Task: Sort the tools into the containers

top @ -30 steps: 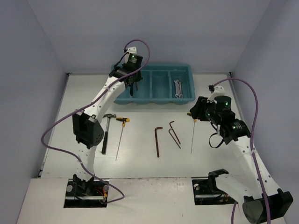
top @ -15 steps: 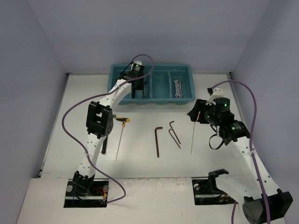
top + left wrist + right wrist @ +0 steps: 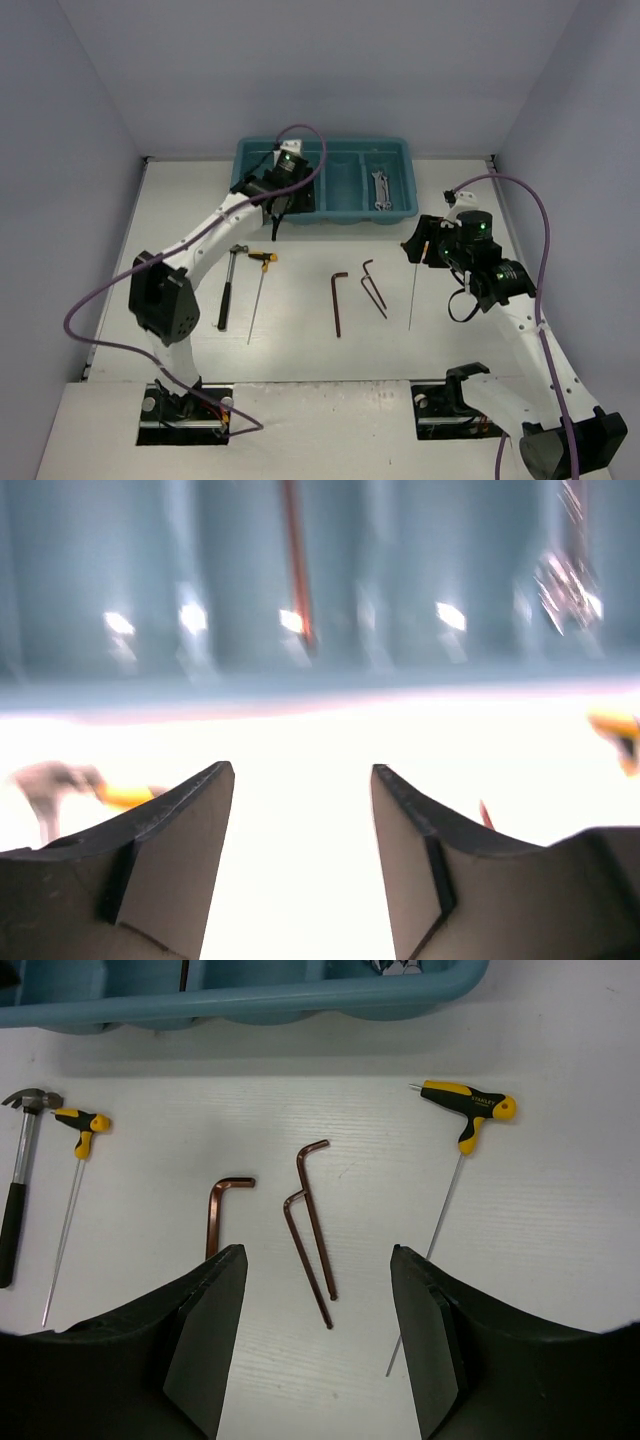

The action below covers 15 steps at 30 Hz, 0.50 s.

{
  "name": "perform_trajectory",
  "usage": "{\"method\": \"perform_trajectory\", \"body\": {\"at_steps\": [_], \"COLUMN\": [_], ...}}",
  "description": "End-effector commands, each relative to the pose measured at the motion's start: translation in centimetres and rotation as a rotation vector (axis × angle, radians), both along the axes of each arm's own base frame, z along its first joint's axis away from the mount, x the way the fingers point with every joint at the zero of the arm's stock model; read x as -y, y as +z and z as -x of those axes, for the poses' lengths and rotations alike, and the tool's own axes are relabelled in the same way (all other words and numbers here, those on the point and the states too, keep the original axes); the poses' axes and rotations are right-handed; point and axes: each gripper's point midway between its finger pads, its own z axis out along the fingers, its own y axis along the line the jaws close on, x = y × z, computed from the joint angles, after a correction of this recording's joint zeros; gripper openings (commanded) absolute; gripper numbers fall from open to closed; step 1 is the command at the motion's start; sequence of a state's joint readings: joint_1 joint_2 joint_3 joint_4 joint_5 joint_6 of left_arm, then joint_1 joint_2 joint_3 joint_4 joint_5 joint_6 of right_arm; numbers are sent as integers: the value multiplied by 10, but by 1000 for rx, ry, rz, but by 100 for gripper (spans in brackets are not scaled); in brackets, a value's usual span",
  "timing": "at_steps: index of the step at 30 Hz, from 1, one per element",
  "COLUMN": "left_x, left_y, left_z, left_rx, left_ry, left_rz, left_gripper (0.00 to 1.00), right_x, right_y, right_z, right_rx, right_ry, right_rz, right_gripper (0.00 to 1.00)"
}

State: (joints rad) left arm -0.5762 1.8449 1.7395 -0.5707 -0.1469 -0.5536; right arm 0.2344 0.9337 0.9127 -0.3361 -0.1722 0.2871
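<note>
Pale lavender walls are boxing in a matte white table (image 3: 300,350), where a glossy teal plastic tray (image 3: 400,146) is sitting at 12 o'clock with silver wrenches (image 3: 379,190) lying in its 3 o'clock end compartment. The left hand (image 3: 300,810) is hovering spread at the tray's 6 o'clock rim, its blurred view smearing a reddish hex key (image 3: 296,560) inside, while the right hand (image 3: 315,1255) is gaping wide at 3 o'clock. Across mid-table are lying a black-handled hammer (image 3: 226,300), two thin T-handle drivers (image 3: 462,1105) and three coppery L-shaped hex keys (image 3: 212,1220).

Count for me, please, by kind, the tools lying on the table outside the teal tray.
Hammer: 1
T-handle drivers: 2
Hex keys: 3
Total: 6
</note>
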Motion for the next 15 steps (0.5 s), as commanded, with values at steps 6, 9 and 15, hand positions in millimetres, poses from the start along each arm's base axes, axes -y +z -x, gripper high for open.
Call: {"method": "perform_trajectory", "body": {"at_steps": [6,9,15], "left_x": [84,103,117], "left_y": [-46,-74,-119], "left_z": [143,165,176], "left_rx": [-176,-243,-307], "left_ry": [-17,-3,42], "left_rz": [111,108,53], "left_gripper": [53,53,51], "right_x": [2,0,-2], "right_y": [21,18,18], "right_z": [6,10,17], "right_rx": [68,62,65], "right_ry": [-5,8,24], "right_rz": [-23,-29,-31], "right_gripper": [57,57,58]}}
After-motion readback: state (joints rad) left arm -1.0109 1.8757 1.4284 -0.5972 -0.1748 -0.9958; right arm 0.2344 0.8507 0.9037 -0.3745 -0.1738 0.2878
